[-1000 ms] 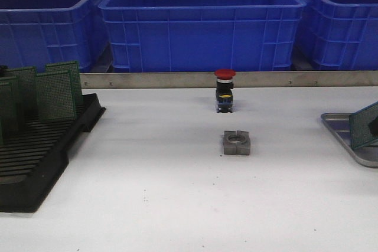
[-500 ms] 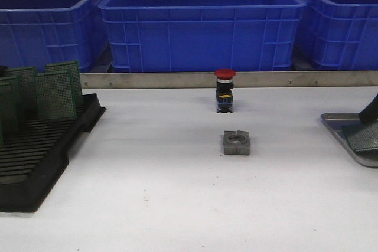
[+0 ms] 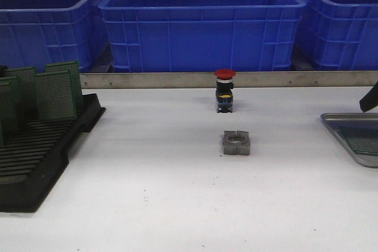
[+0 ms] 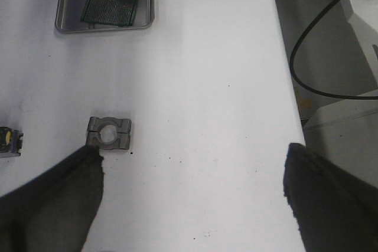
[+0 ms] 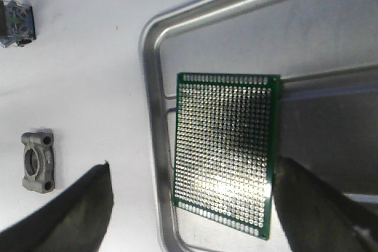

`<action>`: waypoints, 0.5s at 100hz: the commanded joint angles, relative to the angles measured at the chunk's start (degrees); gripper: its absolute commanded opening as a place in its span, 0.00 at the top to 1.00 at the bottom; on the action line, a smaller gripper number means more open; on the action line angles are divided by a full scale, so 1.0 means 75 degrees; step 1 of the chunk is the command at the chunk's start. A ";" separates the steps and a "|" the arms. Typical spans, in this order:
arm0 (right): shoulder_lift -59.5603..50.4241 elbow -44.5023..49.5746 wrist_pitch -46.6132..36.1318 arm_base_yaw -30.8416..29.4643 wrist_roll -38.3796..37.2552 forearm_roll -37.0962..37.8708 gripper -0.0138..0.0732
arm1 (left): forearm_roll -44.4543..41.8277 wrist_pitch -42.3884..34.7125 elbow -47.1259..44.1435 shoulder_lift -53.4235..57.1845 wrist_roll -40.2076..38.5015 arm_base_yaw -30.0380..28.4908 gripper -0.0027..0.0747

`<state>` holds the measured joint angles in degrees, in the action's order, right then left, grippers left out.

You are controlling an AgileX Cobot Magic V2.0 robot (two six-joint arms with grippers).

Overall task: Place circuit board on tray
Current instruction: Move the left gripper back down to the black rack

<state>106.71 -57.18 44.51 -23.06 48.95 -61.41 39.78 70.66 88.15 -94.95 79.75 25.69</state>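
A green perforated circuit board (image 5: 227, 157) lies flat on the ribbed floor of the silver-grey tray (image 5: 152, 116), near its rim. My right gripper (image 5: 192, 175) hovers above it, open and empty, a finger on each side and clear of the board. In the front view the tray (image 3: 345, 123) sits at the right edge with the board (image 3: 363, 140) inside, and only a dark tip of the right gripper (image 3: 370, 98) shows above it. My left gripper (image 4: 192, 163) is open and empty, high over the table; it also sees the tray (image 4: 62, 22) and the board (image 4: 110, 9).
A black slotted rack (image 3: 35, 151) at the left holds several upright green boards (image 3: 56, 92). A grey metal clamp block (image 3: 237, 143) and a red-capped push button (image 3: 224, 90) stand mid-table. Blue crates (image 3: 201, 25) line the back behind a metal rail.
One second ago my right gripper held the board tilted over the tray. It laid the board flat and let go. The left arm has not moved.
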 commanded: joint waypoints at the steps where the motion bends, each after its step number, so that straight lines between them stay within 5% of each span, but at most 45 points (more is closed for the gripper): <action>1: -0.0534 -0.0189 0.0049 -0.0052 0.0116 -0.0145 0.17 | 0.0496 0.0297 0.0254 0.0370 -0.0022 0.0063 0.21; 50: -0.0590 -0.0189 0.0183 -0.0052 0.0116 -0.0145 0.17 | -0.1481 -0.0840 0.0266 0.0370 -0.0022 -0.0669 0.21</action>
<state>105.39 -57.18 43.91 -23.06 49.13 -60.92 29.37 68.30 88.15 -94.95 79.75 23.16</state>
